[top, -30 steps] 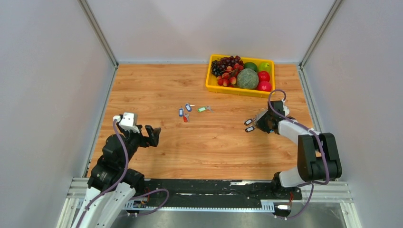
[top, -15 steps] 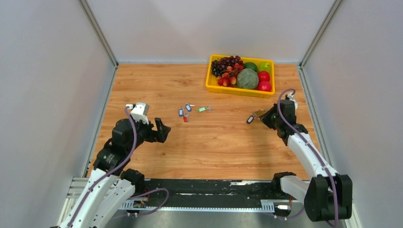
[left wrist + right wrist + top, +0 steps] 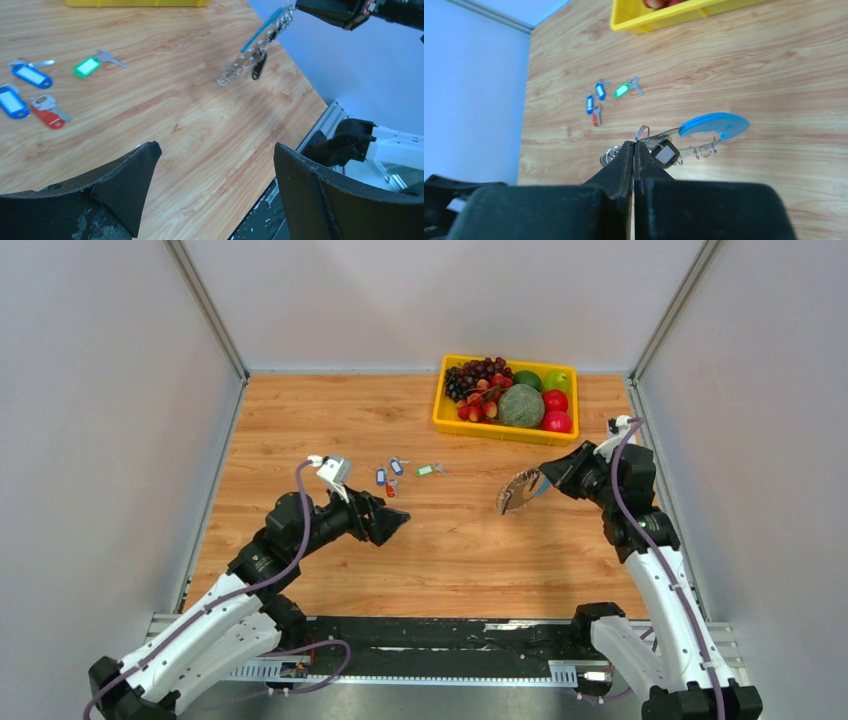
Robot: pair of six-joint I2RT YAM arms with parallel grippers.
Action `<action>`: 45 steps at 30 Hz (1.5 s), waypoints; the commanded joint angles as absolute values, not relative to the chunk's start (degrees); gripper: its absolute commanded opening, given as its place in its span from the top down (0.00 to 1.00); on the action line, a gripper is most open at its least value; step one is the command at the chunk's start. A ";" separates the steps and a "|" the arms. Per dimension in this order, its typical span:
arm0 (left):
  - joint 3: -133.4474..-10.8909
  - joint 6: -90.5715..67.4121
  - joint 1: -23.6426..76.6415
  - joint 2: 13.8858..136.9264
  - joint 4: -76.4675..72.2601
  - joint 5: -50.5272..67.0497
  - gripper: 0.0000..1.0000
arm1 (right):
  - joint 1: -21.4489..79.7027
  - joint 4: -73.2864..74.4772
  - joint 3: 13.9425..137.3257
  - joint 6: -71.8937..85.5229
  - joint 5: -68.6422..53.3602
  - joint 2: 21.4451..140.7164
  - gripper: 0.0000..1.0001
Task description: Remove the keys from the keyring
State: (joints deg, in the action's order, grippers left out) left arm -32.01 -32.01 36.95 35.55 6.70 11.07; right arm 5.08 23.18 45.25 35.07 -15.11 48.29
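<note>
My right gripper [image 3: 545, 476] is shut on the keyring [image 3: 518, 490] and holds it in the air above the table's right half. In the right wrist view the shut gripper [image 3: 634, 145] pinches a wire loop of the keyring [image 3: 714, 125], whose light-blue section points away. Two black-tagged keys hang on it; one also shows in the left wrist view [image 3: 258, 70] under the keyring [image 3: 255, 47]. Loose keys lie at mid-table: two blue [image 3: 380, 477] [image 3: 397, 466], a red [image 3: 390, 488], a green [image 3: 426, 470]. My left gripper [image 3: 398, 525] is open and empty, just in front of them.
A yellow bin [image 3: 440, 416] with grapes, a melon [image 3: 521, 405] and other fruit stands at the back right. Grey walls close both sides. The loose keys also show in the left wrist view, green [image 3: 87, 66] and red [image 3: 47, 112].
My right arm has risen, lifting the keyring off the table. My left arm has reached right toward the table's middle, jaws still open.
</note>
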 commanded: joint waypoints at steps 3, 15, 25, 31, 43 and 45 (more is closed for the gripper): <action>-30.04 -27.62 45.35 37.18 -9.00 6.96 0.09 | 5.36 22.60 51.25 40.08 -21.78 42.77 1.00; -27.51 -19.46 54.50 42.59 -23.66 3.63 0.19 | 5.35 23.88 56.09 45.43 -23.65 37.39 1.00; -30.17 -7.79 60.19 53.09 -35.56 3.31 0.15 | 5.34 23.64 57.23 46.98 -24.54 35.25 1.00; -33.09 3.26 60.74 58.77 -38.42 7.37 0.13 | 5.33 23.56 57.92 46.80 -25.54 35.25 1.00; -38.72 7.69 60.73 70.35 -46.24 7.85 0.15 | 5.39 22.95 58.68 47.17 -27.58 35.15 1.00; -39.88 7.47 60.73 72.20 -46.96 7.92 0.15 | 5.35 22.90 58.95 47.07 -27.80 35.26 1.00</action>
